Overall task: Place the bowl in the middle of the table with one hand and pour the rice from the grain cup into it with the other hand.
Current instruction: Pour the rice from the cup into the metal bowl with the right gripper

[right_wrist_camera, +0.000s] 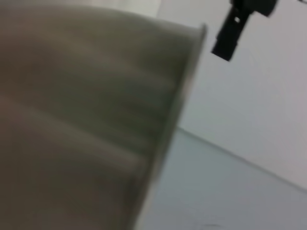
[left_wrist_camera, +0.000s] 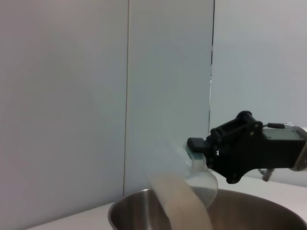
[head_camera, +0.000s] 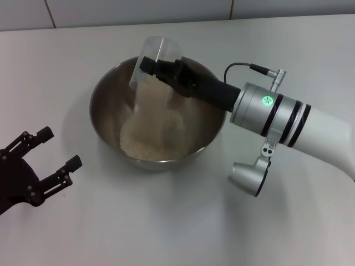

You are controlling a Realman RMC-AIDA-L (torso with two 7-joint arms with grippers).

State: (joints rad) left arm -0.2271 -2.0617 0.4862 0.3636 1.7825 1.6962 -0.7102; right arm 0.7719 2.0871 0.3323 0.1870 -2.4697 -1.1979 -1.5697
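One white table [head_camera: 66, 66], tiled wall [head_camera: 138, 11].

The bowl [head_camera: 111, 105], a wide, deep, brushed-steel one, sits upright near the middle of the white table [head_camera: 66, 61]. The rice [head_camera: 147, 138] lies heaped on its floor toward 6 o'clock, with a pale stream falling onto it. The clear grain cup [head_camera: 145, 64] is tipped steeply over the rim at 12 o'clock, mouth downward.

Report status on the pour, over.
Right gripper shut on grain cup, tipped over bowl. Rice streaming in, heap building. Left gripper open, off the bowl, near table edge. Nothing in the way.
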